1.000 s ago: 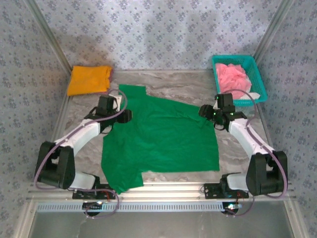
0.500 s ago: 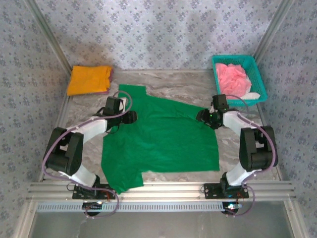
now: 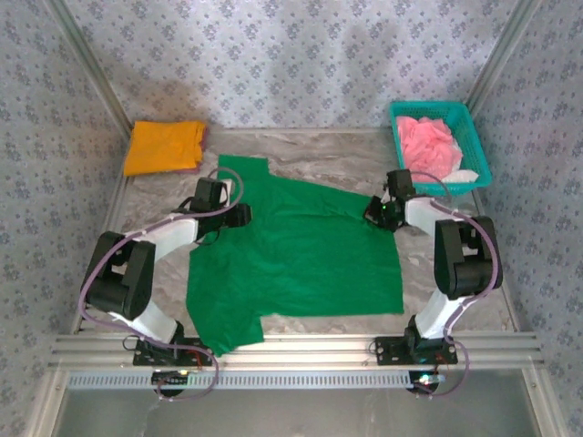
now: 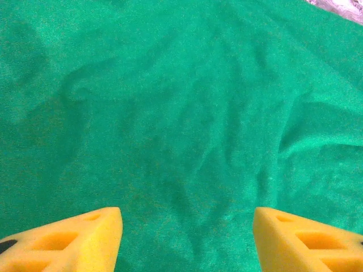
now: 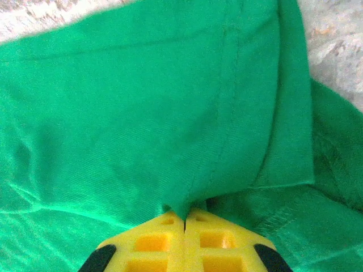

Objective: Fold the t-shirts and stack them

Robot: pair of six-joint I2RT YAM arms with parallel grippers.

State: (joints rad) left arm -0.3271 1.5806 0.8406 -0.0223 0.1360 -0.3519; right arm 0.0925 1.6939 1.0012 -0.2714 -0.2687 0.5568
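Right end effector now pinched shut on green shirt edge; left end effector shifted further onto shirt.

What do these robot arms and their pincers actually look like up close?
The left arm and right arm are white tubes joined by bulky black joints, with thin purple cables looping alongside. The left gripper and right gripper each have two yellow wedge-shaped fingers with hollow cut-outs and black patches near their outer edges.
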